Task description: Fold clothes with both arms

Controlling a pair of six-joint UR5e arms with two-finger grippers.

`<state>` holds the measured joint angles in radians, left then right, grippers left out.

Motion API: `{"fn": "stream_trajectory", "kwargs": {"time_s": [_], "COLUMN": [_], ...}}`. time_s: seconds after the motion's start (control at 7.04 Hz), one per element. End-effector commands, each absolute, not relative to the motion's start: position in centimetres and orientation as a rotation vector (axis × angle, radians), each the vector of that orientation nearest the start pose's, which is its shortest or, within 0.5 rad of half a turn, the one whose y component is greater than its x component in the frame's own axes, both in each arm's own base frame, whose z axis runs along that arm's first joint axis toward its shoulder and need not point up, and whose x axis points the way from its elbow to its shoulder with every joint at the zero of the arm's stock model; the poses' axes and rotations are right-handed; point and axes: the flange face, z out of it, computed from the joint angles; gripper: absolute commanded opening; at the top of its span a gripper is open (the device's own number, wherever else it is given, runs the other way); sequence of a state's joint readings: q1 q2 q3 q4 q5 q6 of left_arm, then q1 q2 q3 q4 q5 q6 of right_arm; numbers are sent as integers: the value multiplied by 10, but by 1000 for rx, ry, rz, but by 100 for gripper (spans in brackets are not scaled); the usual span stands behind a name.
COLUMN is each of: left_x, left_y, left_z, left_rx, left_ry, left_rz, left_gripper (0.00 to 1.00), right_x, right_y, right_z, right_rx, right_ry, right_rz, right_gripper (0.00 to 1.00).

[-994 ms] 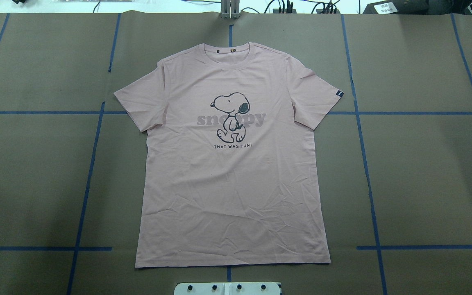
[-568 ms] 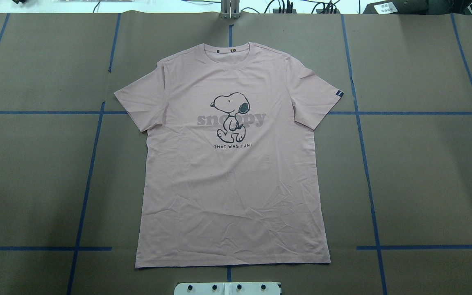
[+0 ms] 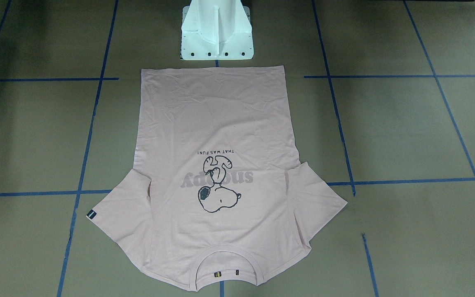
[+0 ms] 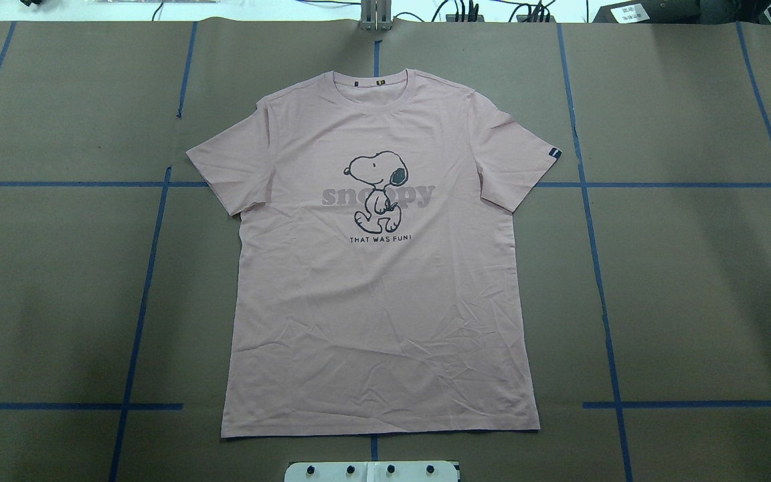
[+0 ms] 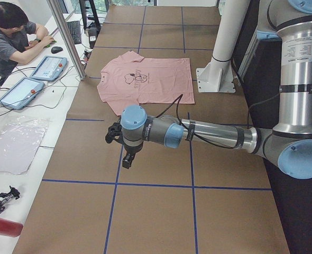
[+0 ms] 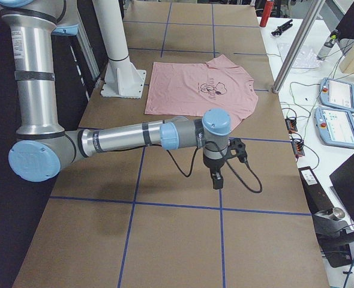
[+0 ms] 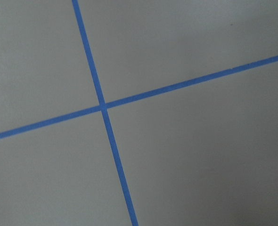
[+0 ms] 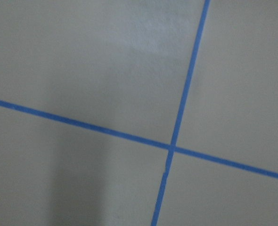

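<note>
t-shirt (image 4: 379,301) lies flat, print up, at mid-table (image 4: 693,281), hem at the robot-side edge. left gripper (image 5: 126,157) and right gripper (image 6: 216,179) hang over bare table toward opposite ends, holding nothing; jaw opening cannot be told. risk: pinching only one fabric layer, or unequal grasps, would skew the fold.

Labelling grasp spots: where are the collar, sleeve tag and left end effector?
collar (image 4: 373,105), overhead exterior view, front ribbed band.
sleeve tag (image 4: 554,153), overhead exterior view, tag's middle.
left end effector (image 5: 127,162), exterior left view, between fingertips.
</note>
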<state>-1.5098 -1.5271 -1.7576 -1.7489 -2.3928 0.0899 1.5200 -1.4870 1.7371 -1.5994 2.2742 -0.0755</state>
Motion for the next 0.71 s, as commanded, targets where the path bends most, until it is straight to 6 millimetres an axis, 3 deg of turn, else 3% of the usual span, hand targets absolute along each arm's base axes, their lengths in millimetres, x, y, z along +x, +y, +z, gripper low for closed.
{"fn": "stream_trajectory", "kwargs": {"time_s": [0.0, 0.14, 0.28, 0.43, 0.57], "left_x": [-28, -25, -23, -21, -13], "left_y": [-539, -577, -604, -635, -641], "left_z": [514, 492, 483, 478, 469], "left_rx": [474, 563, 643, 672, 712], "left_ry": [796, 787, 782, 794, 814], "left_rz": [338, 375, 409, 385, 366], "left_gripper": [100, 100, 100, 100, 100], "right_x": [34, 34, 29, 18, -4], "right_y": [-571, -575, -584, -601, -621], "right_z": [498, 490, 480, 457, 440], "right_rx": [284, 297, 291, 324, 306], "right_ry": [-701, -711, -764, -789, -810], "right_rz": [-225, -226, -195, -204, -164], "right_gripper": [100, 100, 100, 100, 100]}}
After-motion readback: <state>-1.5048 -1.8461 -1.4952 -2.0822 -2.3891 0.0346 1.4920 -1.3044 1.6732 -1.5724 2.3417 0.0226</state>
